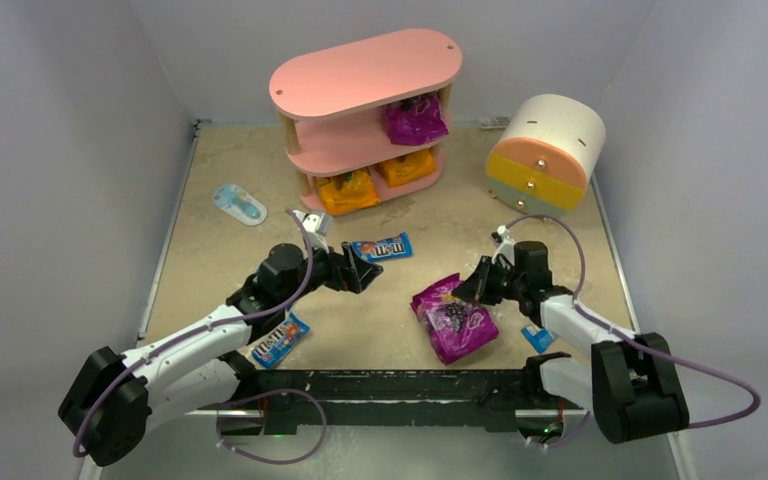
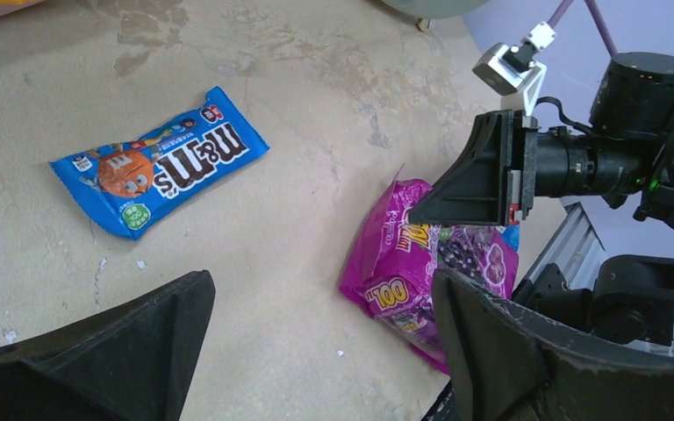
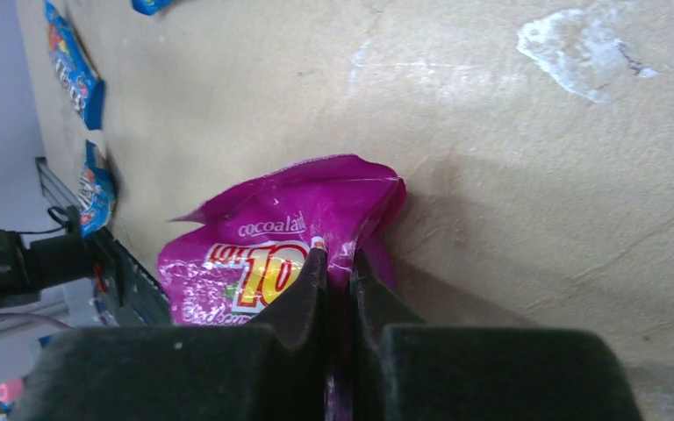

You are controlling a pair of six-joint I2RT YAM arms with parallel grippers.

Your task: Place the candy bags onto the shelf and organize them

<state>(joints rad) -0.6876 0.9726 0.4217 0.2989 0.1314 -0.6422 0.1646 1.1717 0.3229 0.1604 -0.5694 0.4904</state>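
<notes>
Candy bags are partly shelved. On the pink three-tier shelf with oval boards and light wooden posts [image 1: 360, 75], by the far edge of the desk [image 1: 460, 220], two glossy orange bags [image 1: 347, 191] lie on the bottom tier and a shiny magenta bag [image 1: 415, 120] on the middle tier's right end.

Left on the desk are:
- a slim blue M&M's packet [image 1: 278, 340] near the front edge;
- a second blue M&M's packet [image 1: 381, 247] mid-desk, just beyond the left hand [image 1: 358, 270], whose fingers are spread with nothing between them;
- a crumpled magenta foil bag [image 1: 455, 320], its upper edge pinched in the right hand [image 1: 465, 288];
- a third blue packet [image 1: 537, 337], half hidden by the right arm.

Less than half is judged done.

A pale blue-and-white oval item [image 1: 238, 204] lies near the left edge, and a white-orange-yellow cylindrical drawer unit [image 1: 546, 150] stands in the far right corner. Neither is judged an obstacle, but the left hand may crowd the route.
</notes>
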